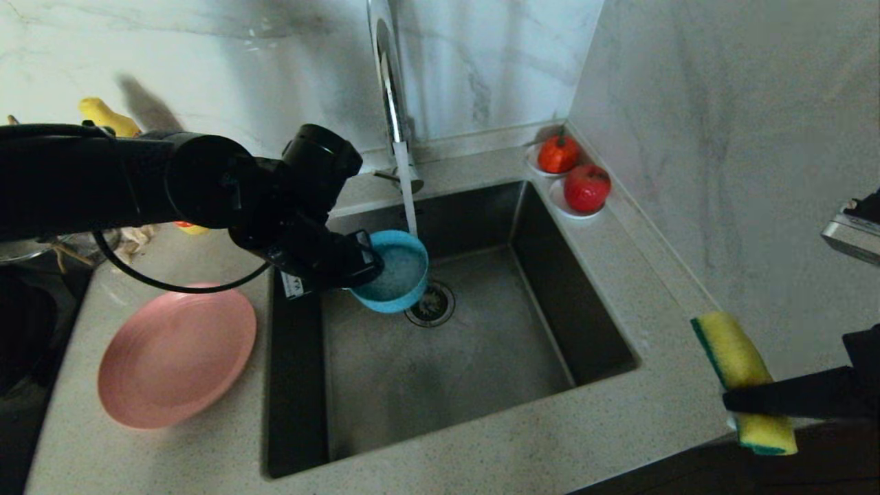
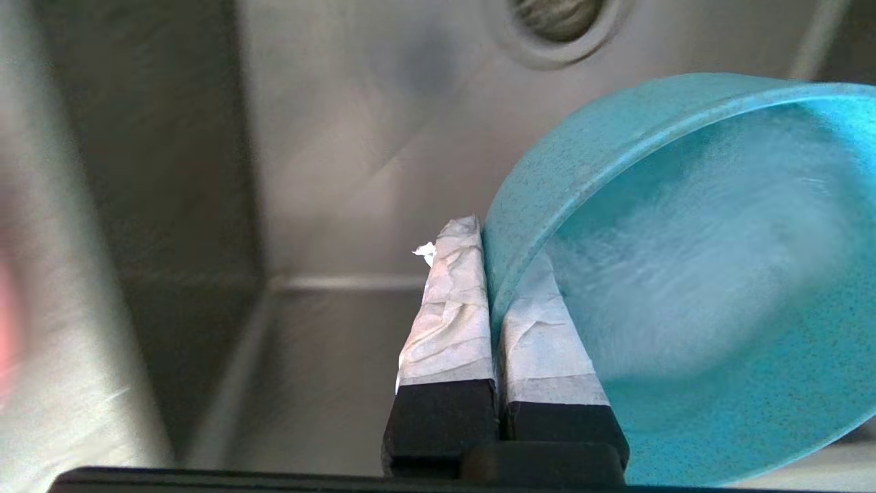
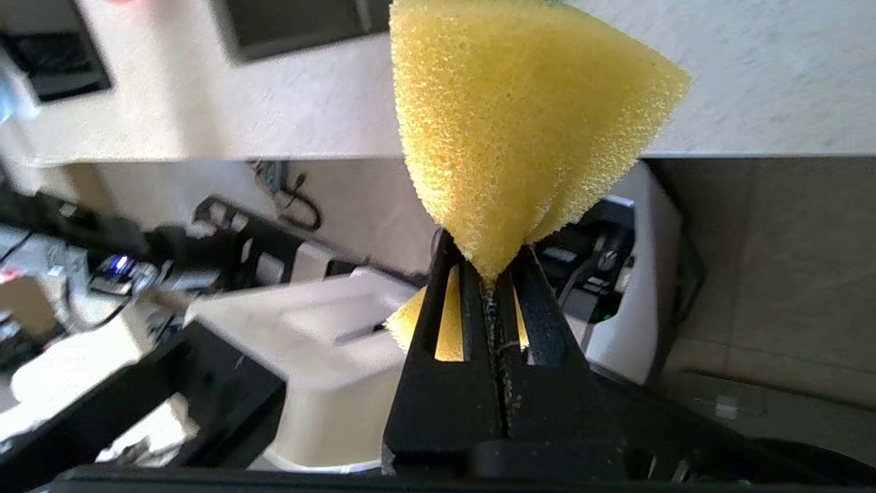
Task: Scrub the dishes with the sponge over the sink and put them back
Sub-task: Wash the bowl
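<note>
My left gripper (image 1: 364,260) (image 2: 494,274) is shut on the rim of the teal bowl (image 1: 395,278) (image 2: 691,274), one taped finger inside and one outside. The bowl hangs tilted over the dark sink (image 1: 481,357) near the drain (image 1: 431,303), and a stream of water from the chrome tap (image 1: 388,82) falls into it. The pink plate (image 1: 175,354) lies on the counter left of the sink. At the right edge, off the counter's front corner, my right gripper (image 1: 739,402) (image 3: 487,267) is shut on the yellow sponge (image 1: 746,378) (image 3: 520,123), pinching it at the middle.
Two small white saucers with red fruit (image 1: 576,177) stand at the sink's back right corner, against the marble wall. A yellow object (image 1: 106,117) and other clutter lie behind my left arm at the back left. A metal object (image 1: 852,237) shows at the right edge.
</note>
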{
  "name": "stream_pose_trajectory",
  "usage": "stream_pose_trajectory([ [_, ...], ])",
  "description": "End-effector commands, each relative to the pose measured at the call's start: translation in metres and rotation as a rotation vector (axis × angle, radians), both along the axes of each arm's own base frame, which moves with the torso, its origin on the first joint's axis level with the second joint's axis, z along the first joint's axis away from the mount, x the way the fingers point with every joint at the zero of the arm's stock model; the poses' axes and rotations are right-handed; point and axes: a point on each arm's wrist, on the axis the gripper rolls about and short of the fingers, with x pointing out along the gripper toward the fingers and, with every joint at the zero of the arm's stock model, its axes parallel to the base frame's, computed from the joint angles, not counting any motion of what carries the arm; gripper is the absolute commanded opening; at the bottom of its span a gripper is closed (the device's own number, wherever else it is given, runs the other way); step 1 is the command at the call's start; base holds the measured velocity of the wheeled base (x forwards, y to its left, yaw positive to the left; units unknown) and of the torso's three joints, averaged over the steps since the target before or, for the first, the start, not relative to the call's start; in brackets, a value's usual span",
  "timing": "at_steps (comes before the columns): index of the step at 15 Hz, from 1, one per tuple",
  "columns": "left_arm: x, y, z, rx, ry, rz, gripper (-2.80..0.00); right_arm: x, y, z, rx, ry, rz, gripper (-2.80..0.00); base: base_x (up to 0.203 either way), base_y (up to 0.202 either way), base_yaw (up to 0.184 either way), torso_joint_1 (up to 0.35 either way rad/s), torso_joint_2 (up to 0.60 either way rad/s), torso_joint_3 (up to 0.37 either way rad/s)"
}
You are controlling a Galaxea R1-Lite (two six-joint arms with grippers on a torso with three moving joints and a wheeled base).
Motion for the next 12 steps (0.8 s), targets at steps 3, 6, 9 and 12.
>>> stream_pose_trajectory([
  [3,-0.033,0.018,0.009,0.101,-0.018,-0.013,-2.80,-0.011,-0.003,0.001,0.064,0.053,0.089,-2.80,0.000,0.000,0.000,0.000,0.00,0.000],
  [6,-0.058,0.032,0.016,0.238,-0.046,-0.072,-2.80,-0.018,-0.005,0.004,0.149,0.120,0.149,-2.80,0.000,0.000,0.000,0.000,0.00,0.000],
  [9,-0.078,0.045,0.027,0.408,-0.098,-0.107,-2.80,-0.023,-0.002,0.003,0.169,0.163,0.223,-2.80,0.000,0.000,0.000,0.000,0.00,0.000],
  [12,-0.080,0.048,0.031,0.585,-0.150,-0.115,-2.80,-0.028,0.000,0.003,0.186,0.200,0.289,-2.80,0.000,0.000,0.000,0.000,0.00,0.000],
])
